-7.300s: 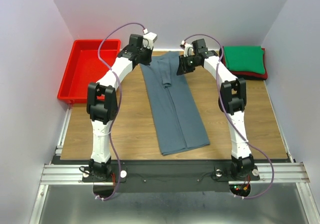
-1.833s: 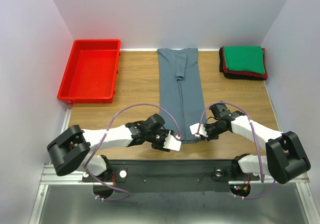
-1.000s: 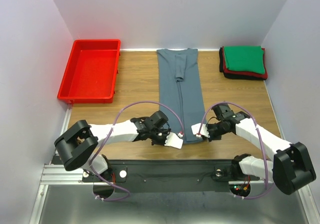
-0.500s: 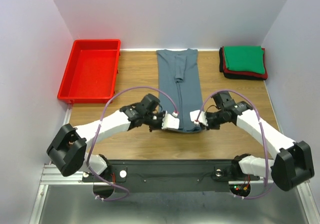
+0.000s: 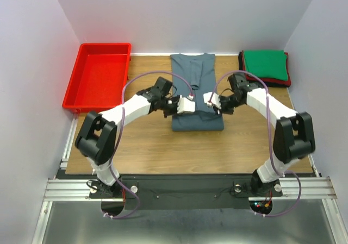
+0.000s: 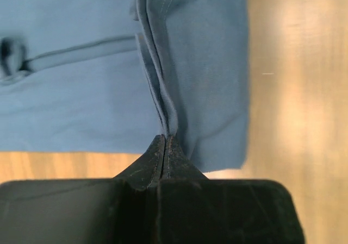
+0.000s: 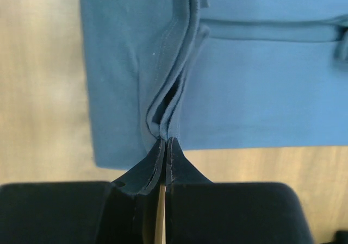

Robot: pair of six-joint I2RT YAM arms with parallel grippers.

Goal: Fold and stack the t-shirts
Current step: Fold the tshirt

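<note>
working over the bench [image 5: 141, 141]: folding the slate t-shirt [image 5: 198, 122] at upper centre, long axis running top to bottom; pinching its folded-over hem [image 6: 157, 75] at both edges, left jaws and right jaws equally near; likely carrying it toward frame top.

Slate blue-grey t-shirt [image 5: 197, 122]: plain all over, with same-coloured stitching lines along the hem. Looks a brighter blue in the wrist views. Beneath it, table [image 5: 147, 143] in warm brown wood grain. Left of it, red tray [image 5: 100, 75], one bright plain colour. Right of it, plain green t-shirt [image 5: 265, 63] over a red t-shirt [image 5: 277, 83] and a black t-shirt [image 5: 241, 66], only their edges showing. On either side of it, left arm [image 5: 130, 111] and right arm [image 5: 266, 102] in white with black joints, trailing purple cables [image 5: 154, 73]. Scuffed black fingers [image 6: 144, 170] on left gripper [image 6: 165, 139] and right gripper [image 7: 165, 142]. Behind it, pale lavender-grey walls [image 5: 179, 16].
</note>
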